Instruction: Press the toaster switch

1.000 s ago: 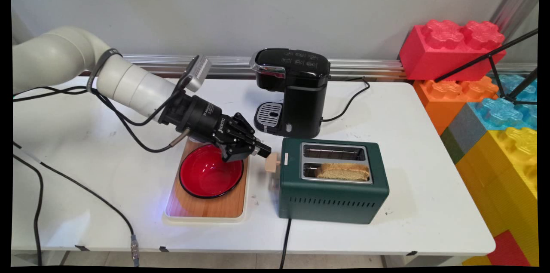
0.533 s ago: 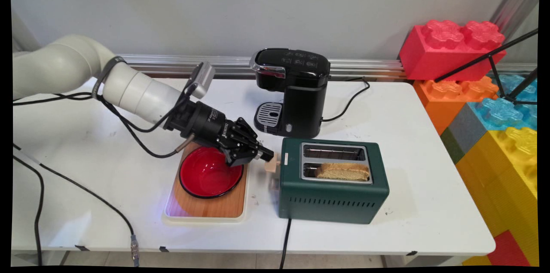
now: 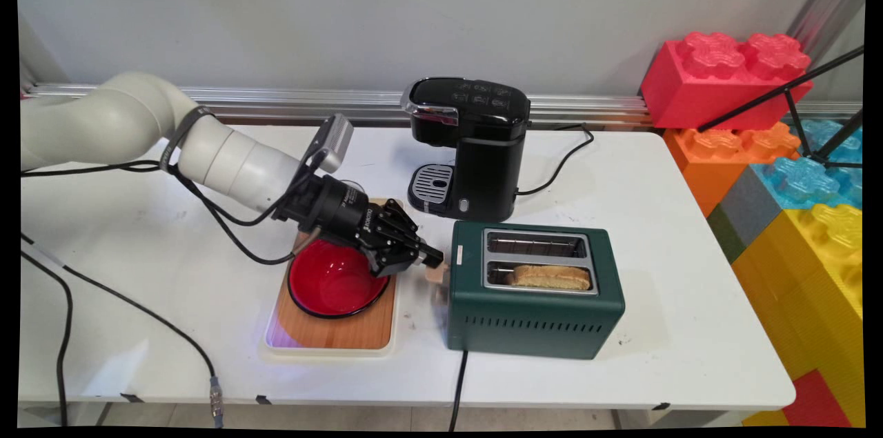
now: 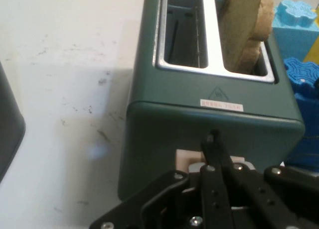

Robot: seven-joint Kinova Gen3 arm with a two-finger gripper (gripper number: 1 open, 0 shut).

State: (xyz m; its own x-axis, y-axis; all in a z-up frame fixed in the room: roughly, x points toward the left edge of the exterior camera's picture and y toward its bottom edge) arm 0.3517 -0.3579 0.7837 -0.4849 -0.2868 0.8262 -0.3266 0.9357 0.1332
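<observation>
- Since the earlier frames the pincer [image 3: 433, 260] has been lowered against the toaster's lever [image 3: 437, 274], and the lever and the bread [image 3: 552, 277] are seen lower than before.
- The pincer is seen closed, its fingers [image 4: 213, 154] pressed together as one narrow tip; nothing is held between them. The tip is laid on top of the pale lever [image 4: 192, 159] at the toaster's left end face.
- The toaster [image 3: 534, 317] stands near the bench's front edge, towards its middle, with a cord hanging over that edge. One slice of bread sits in the nearer slot; the farther slot is seen to be bare.
- Just left of the toaster a red bowl [image 3: 334, 283] rests on a wooden tray [image 3: 345, 334]; the pincer's body is held over the bowl's right rim. A black coffee maker [image 3: 476, 145] stands behind, near the bench's back edge.
- The lever is judged small, stiff and sprung, best pushed from its flat top face rather than gripped; a narrow tip could slip off its outer edge.
- The toaster is judged heavy enough to stay put under a downward push.
</observation>
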